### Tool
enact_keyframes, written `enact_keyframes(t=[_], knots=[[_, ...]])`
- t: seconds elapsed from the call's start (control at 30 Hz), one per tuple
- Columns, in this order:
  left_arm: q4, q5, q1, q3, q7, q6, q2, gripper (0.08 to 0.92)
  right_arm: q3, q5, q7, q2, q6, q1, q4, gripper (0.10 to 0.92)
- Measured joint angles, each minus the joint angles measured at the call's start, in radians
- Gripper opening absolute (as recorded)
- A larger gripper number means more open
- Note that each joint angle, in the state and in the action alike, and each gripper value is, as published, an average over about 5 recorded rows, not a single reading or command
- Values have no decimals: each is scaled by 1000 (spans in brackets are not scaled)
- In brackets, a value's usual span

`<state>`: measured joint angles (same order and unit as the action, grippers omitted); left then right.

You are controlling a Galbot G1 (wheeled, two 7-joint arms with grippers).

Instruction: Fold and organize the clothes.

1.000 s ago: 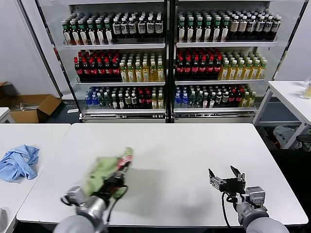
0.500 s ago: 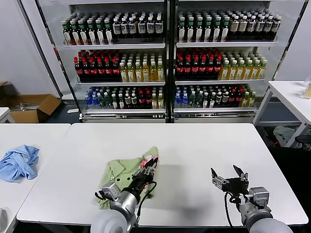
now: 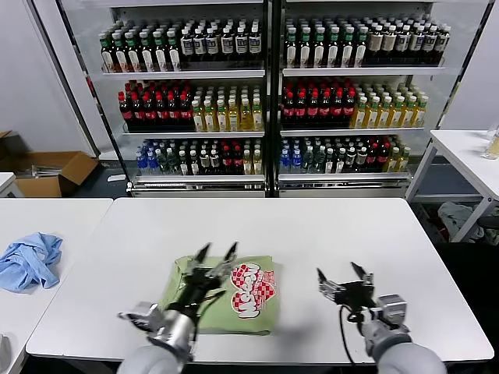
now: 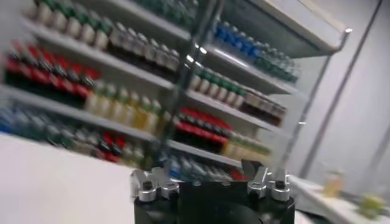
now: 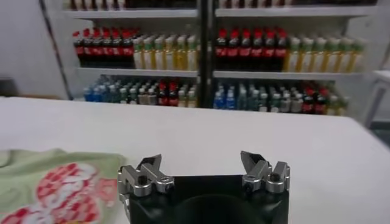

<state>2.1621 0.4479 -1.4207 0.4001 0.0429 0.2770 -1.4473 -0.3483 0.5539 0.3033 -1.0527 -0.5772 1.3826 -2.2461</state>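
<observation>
Shirt (image 3: 238, 292) lies apparently folded, checkered print up; both tools (image 3: 216, 253) (image 3: 341, 274) spread, empty.

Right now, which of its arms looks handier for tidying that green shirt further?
The left, probably. The left gripper hangs open directly over the green polo shirt, which lies folded on the table. The right gripper is open too, but sits off to the shirt's side.

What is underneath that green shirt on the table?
The green shirt lies folded flat on the white table, red-and-white print up. Only tabletop shows around it; anything beneath is covered. The open left gripper hovers above; the open right gripper waits beside.
</observation>
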Motion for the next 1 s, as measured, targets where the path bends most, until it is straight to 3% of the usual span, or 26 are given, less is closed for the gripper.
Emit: enact_keyframes(t=[0.17,0.73,0.83,1.0], knots=[[13,-59,-59,128,16,-67,48,816,160,-4,8,-43,0,-91,78,823],[7,-153,-112,281,38,-133,92,823,419,68,98,-110,1,-252,289,821],[4,-159,-115,290,40,-137,92,823,428,87,110,-110,2,-261,294,775],[-4,-167,-118,296,41,-137,89,822,434,114,127,-108,2,-264,290,628]])
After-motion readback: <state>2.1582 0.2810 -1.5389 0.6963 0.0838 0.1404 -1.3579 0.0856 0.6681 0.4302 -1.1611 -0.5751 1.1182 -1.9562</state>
